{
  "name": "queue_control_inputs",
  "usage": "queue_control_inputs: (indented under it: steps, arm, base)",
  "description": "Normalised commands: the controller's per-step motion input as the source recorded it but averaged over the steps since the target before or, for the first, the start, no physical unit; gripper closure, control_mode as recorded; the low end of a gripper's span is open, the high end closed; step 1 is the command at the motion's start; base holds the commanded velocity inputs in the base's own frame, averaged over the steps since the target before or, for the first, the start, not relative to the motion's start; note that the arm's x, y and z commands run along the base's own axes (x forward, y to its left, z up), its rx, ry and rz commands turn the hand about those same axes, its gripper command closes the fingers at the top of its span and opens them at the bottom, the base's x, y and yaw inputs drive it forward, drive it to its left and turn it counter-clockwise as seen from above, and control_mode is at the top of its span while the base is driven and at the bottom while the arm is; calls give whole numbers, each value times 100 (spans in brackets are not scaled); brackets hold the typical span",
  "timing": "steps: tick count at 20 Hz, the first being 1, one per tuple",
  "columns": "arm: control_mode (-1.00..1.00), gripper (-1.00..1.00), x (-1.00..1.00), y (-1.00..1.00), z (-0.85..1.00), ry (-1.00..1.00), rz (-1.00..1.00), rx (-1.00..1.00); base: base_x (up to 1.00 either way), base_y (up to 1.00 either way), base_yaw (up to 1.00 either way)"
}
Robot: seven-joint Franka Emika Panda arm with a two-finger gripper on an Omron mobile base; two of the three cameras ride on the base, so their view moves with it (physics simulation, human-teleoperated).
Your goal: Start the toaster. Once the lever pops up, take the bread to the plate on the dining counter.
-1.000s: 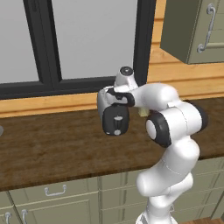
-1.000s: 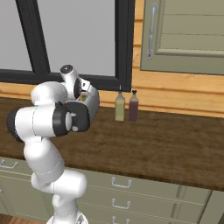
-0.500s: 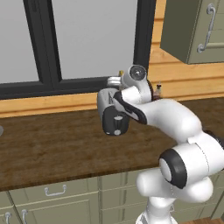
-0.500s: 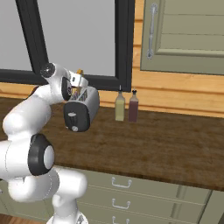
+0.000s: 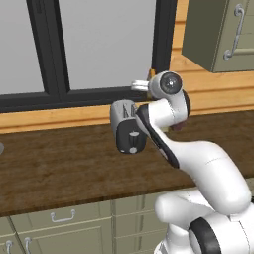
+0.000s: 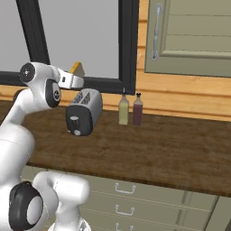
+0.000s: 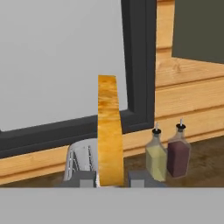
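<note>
One bread [image 7: 109, 135] slice stands on edge between the gripper [image 7: 113, 178] fingertips, seen edge-on in the hand view; the tips sit at either side of its lower part, so the gripper is clamped on it. In the right base view the bread [image 6: 77, 69] shows as a tan corner just above the hand, in front of the window frame [image 6: 127, 45].

Toaster [image 6: 84, 111] sits on the bench [image 6: 171, 149] just below and beside the hand, black end panel facing the camera. Lever [image 6: 74, 119] is on that panel, with the dial [image 6: 78, 132] lower down. In the left base view the toaster [image 5: 127, 126] is partly covered by the arm; its lever [image 5: 132, 134] and panel are visible. In the hand view the toaster [image 7: 81, 159] top shows behind the bread's left side.

Two bottles stand on the bench to the right of the toaster, against the wood wall strip: an olive bottle [image 6: 123, 109] and, just beside it, a dark red bottle [image 6: 137, 111].

Drawers [image 6: 122, 198] run under the bench. An upper cabinet [image 6: 194, 36] hangs at the right.
</note>
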Motion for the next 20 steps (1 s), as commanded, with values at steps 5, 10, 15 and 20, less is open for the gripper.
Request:
queue_control_inputs:
  steps: [5, 10, 15, 20]
  arm:
    - [-100, 100, -46, -1, -1, 0, 0, 0]
    - [100, 100, -76, -4, -5, 0, 0, 0]
    - [100, 100, 0, 0, 0, 0, 0, 0]
    - [100, 100, 0, 0, 0, 0, 0, 0]
  base:
    - [0, 0, 0]
    - [-20, -5, 0]
    - [-100, -46, -11]
    - [-74, -9, -78]
